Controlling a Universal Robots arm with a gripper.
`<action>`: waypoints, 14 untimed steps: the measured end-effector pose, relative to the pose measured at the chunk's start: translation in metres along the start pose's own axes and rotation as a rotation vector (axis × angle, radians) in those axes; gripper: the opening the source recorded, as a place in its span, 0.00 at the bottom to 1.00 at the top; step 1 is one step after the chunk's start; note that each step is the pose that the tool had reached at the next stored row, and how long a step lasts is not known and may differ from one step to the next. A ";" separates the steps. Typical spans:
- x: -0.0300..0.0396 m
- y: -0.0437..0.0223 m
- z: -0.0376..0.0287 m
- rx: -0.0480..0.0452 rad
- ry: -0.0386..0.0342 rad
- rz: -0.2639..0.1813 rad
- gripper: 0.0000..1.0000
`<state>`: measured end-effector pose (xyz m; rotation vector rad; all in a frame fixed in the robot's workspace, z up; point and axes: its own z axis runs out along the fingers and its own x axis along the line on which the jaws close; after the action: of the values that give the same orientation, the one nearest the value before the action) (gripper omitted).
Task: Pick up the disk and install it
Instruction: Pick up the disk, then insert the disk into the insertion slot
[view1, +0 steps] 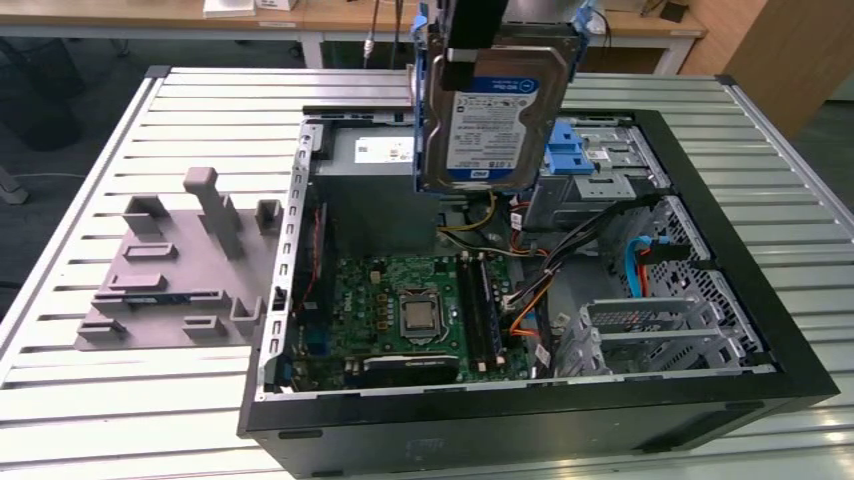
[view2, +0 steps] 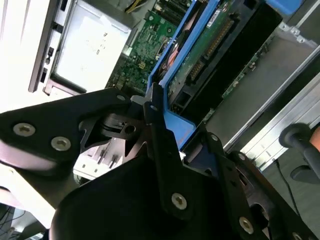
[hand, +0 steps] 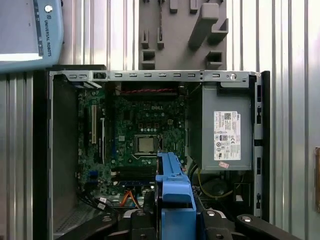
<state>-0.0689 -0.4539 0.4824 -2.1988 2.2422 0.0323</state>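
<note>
The disk (view1: 491, 120) is pinched at its top edge by the gripper (view1: 470, 60) and hung upright beneath it, over the case (view1: 534, 430), with its white-and-blue label displayed.

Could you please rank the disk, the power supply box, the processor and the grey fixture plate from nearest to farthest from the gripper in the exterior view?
1. disk, held in the gripper.
2. power supply box, partly behind the disk.
3. processor, mid-case.
4. grey fixture plate, outside it, at the exterior view's left.
</note>
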 end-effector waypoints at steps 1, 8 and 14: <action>0.0002 -0.0039 0.0002 0.0001 0.0000 0.000 0.36; 0.0004 -0.0056 0.0003 0.0001 -0.0002 0.000 0.36; 0.0005 -0.0058 0.0003 0.0001 -0.0001 0.000 0.36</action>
<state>-0.0631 -0.4545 0.4820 -2.1989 2.2420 0.0323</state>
